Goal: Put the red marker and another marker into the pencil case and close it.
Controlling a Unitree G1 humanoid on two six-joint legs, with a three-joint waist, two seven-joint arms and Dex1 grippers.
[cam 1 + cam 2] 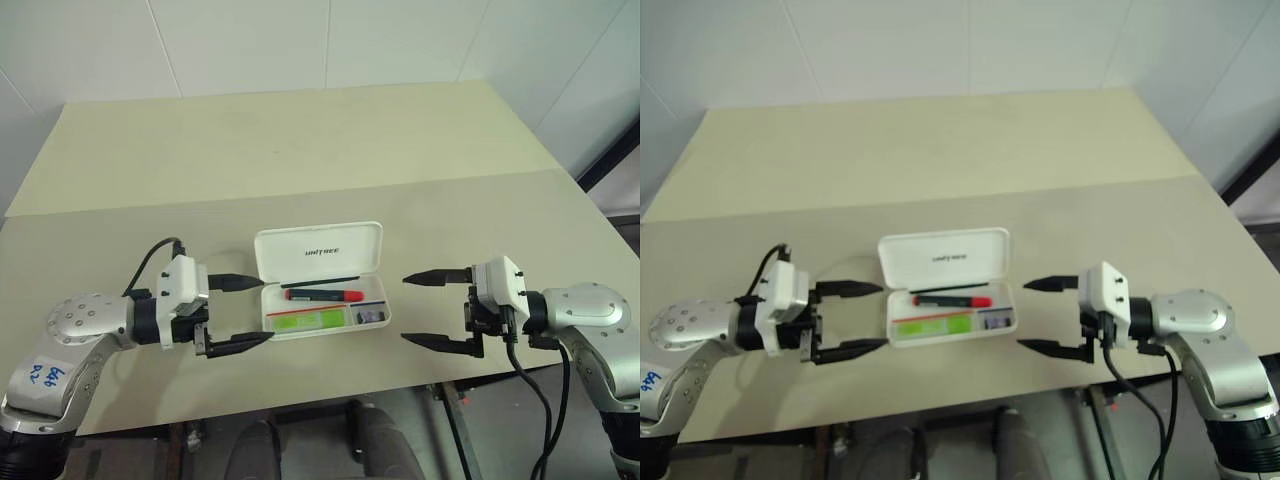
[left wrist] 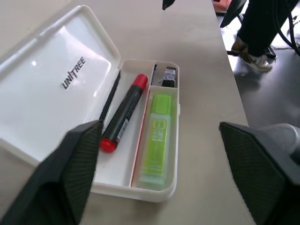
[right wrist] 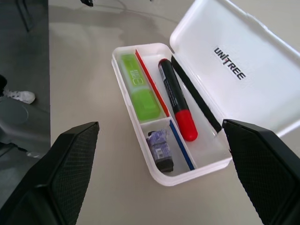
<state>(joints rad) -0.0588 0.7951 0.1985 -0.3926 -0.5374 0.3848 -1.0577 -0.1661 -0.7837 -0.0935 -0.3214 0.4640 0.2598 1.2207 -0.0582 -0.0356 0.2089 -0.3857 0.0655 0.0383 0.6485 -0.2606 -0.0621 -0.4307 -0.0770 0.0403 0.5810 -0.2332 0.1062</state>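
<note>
Nearby, grey-purple stub inside case.

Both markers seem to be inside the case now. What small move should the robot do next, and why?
Probably bring one open gripper, perhaps the right gripper, toward the raised lid to fold it shut. The red marker and the green marker already lie in the pencil case, whose lid stands open. The left gripper is also open, and both are empty beside the case.
</note>
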